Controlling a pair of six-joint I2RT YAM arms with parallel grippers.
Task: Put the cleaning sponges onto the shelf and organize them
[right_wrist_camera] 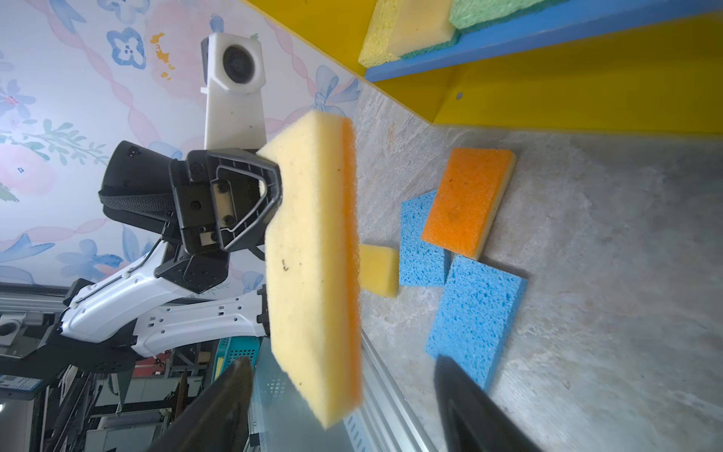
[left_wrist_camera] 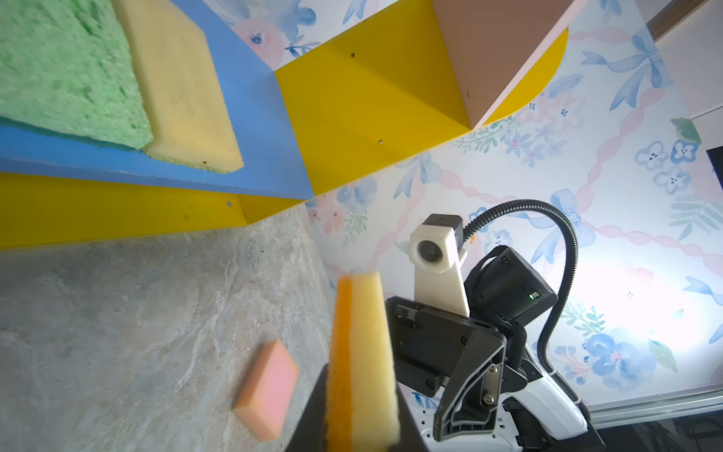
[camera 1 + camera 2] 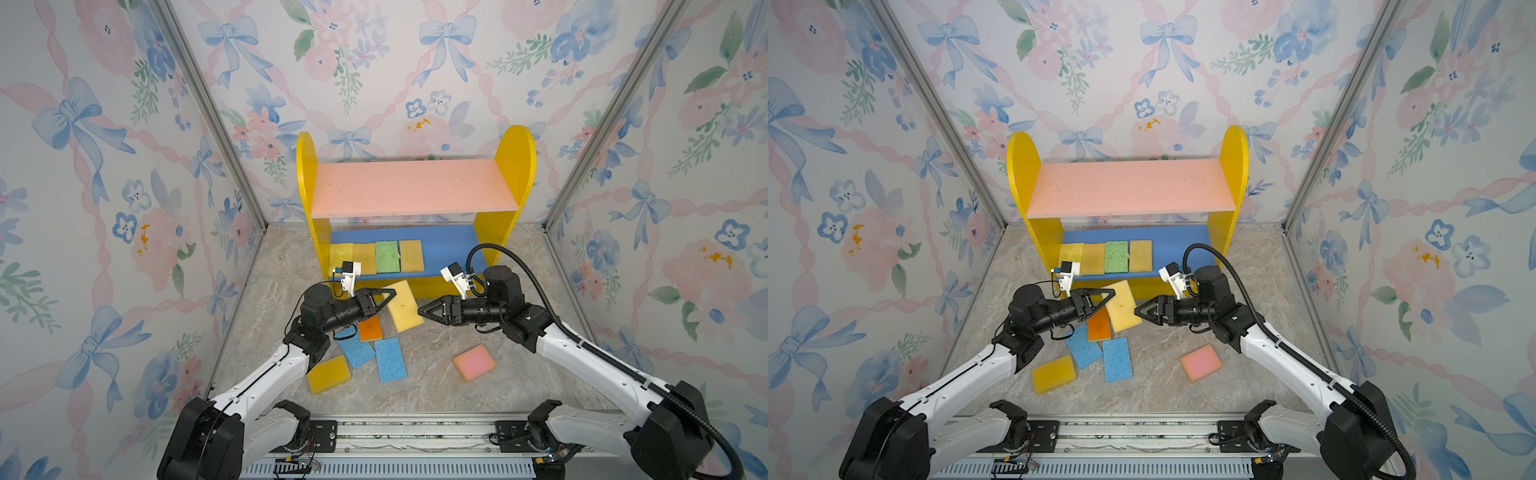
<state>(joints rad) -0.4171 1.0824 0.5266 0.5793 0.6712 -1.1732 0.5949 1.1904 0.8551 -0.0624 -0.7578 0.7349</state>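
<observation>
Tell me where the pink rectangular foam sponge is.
In both top views the pink sponge lies flat on the grey marbled tabletop, right of the nearest blue porous sponge, not touching it.

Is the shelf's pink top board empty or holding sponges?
Empty: in both top views the pink wooden upper board is bare, nothing resting on it.

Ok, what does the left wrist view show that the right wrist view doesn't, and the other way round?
Left wrist only: the pink sponge on the table and the pink upper board. Right wrist only: the orange sponge and two blue sponges. Both: the yellow sponge held by the left gripper, and the green sponge on the blue lower board.
</observation>
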